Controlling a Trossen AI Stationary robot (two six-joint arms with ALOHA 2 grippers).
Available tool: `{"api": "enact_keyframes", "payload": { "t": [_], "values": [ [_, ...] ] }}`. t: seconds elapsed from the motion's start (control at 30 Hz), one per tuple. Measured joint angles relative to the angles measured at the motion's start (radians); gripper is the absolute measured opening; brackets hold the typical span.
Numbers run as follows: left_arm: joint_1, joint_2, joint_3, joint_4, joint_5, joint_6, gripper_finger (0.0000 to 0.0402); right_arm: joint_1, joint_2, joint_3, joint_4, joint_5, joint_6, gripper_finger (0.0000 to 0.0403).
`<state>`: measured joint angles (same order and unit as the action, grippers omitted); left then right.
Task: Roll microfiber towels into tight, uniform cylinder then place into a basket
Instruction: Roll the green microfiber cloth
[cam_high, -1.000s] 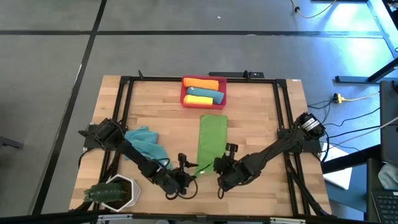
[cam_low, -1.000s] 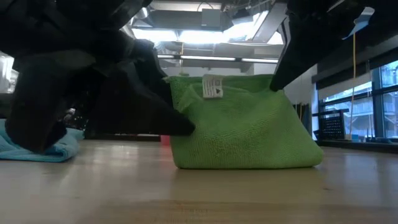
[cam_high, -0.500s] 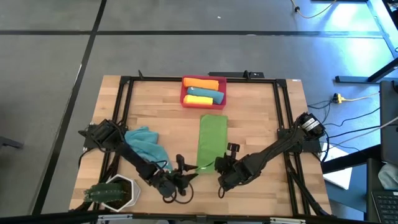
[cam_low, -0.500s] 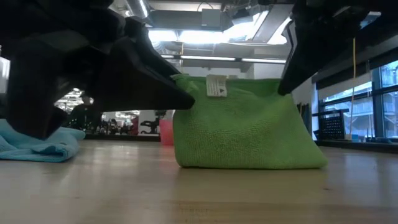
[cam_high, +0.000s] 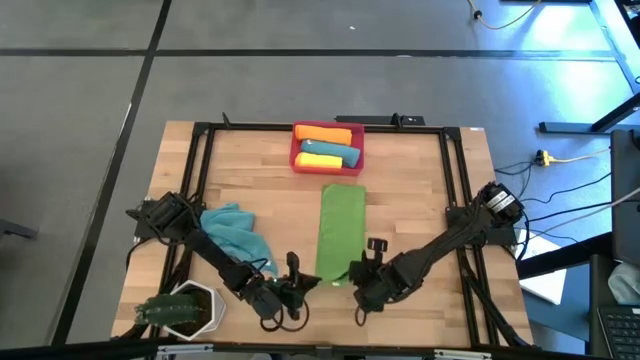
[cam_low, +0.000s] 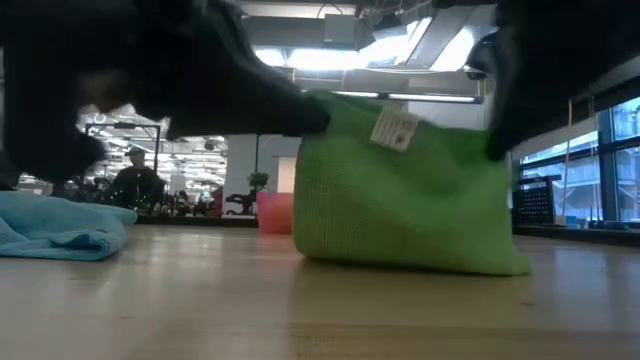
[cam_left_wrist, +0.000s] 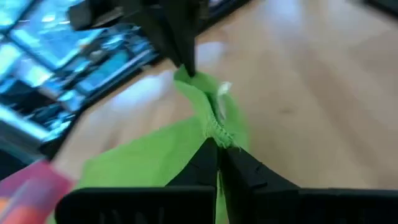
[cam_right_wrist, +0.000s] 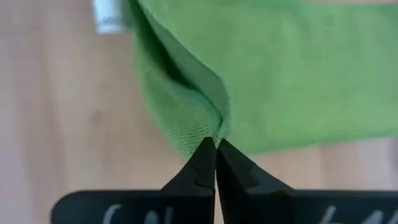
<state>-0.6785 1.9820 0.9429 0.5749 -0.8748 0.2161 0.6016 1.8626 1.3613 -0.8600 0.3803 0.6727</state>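
Teal towel (cam_high: 232, 229) lay crumpled at table's left. Left gripper (cam_high: 312, 283) pinched green towel (cam_high: 339, 232) at near left corner; right gripper (cam_high: 353, 274) pinched near right corner, near edge lifted. Basket (cam_high: 327, 148) at far edge held rolled towels.

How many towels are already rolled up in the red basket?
3. In the basket, an orange roll lies farthest from the arms, then a teal roll, then a yellow roll nearest them. More could hide underneath.
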Motion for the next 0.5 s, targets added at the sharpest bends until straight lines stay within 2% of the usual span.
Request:
{"api": "enact_keyframes", "payload": {
  "t": [0.13, 0.33, 0.5],
  "values": [
    [-0.018, 0.0, 0.069, -0.145, 0.092, -0.042, 0.0, 0.053, 0.0, 0.0, 0.016, -0.093, 0.008, 0.0002],
    [-0.034, -0.011, 0.24, -0.48, 0.139, -0.119, 0.0, 0.127, 0.0, 0.0, 0.154, -0.203, -0.003, 0.0002],
    [-0.033, -0.092, 0.285, -0.541, 0.214, -0.14, 0.0, 0.146, -0.002, 0.01, 0.208, -0.221, -0.039, 0.0002]
  ]
}}
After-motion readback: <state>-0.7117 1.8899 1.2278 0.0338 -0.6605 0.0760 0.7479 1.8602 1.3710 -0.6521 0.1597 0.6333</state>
